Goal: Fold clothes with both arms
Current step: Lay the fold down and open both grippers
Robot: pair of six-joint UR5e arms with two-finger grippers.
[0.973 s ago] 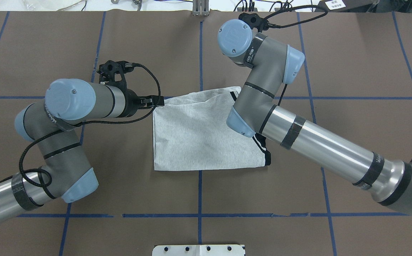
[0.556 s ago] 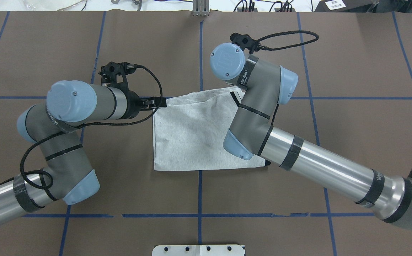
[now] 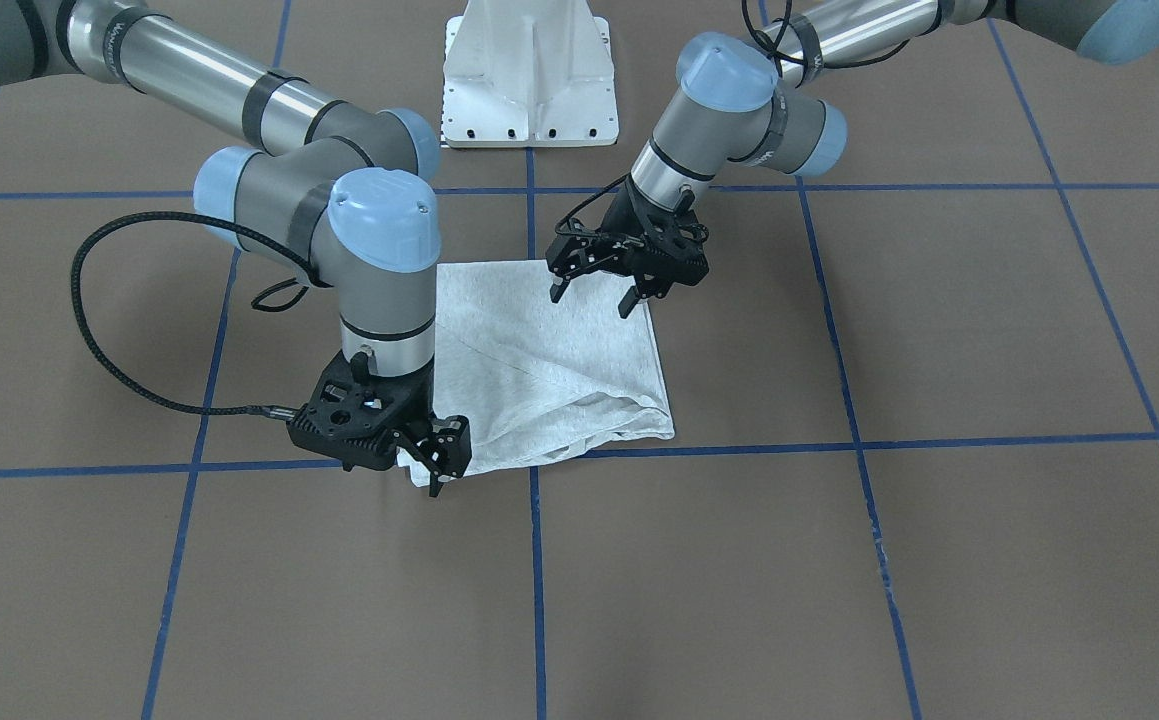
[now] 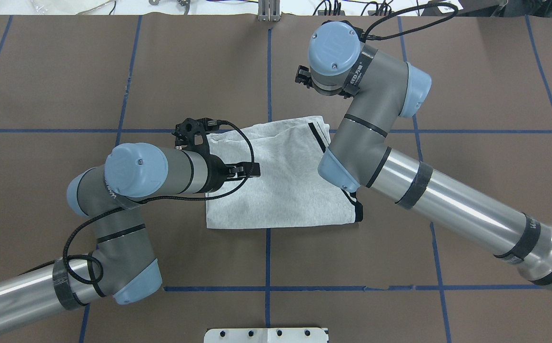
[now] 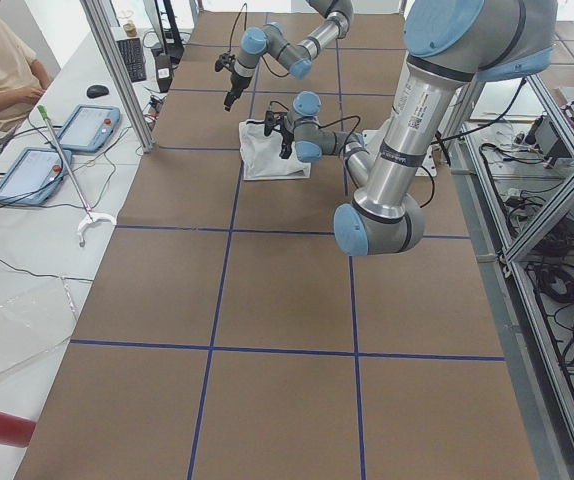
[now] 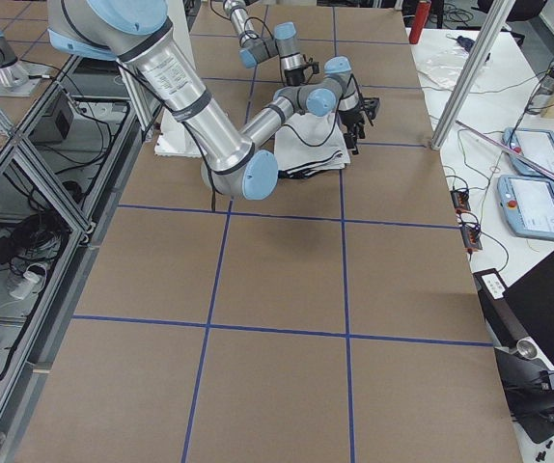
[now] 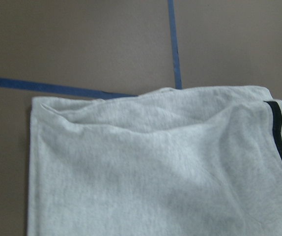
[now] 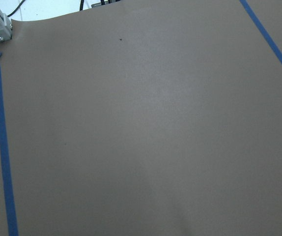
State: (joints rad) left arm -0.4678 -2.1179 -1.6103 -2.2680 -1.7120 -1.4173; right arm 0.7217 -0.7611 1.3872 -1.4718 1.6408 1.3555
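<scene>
Farther over the T-shirt (image 4: 280,190), seemingly clear of it: left end effector (image 3: 594,297).

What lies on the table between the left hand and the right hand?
Only the folded grey T-shirt; the front-facing view shows the left hand above its edge nearest the robot and the right hand by its opposite corner.

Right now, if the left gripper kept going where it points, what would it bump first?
Most likely the grey T-shirt. The left gripper points down at it, jaws open, and its wrist camera sees mostly shirt. Its height above the cloth is unclear.
</scene>
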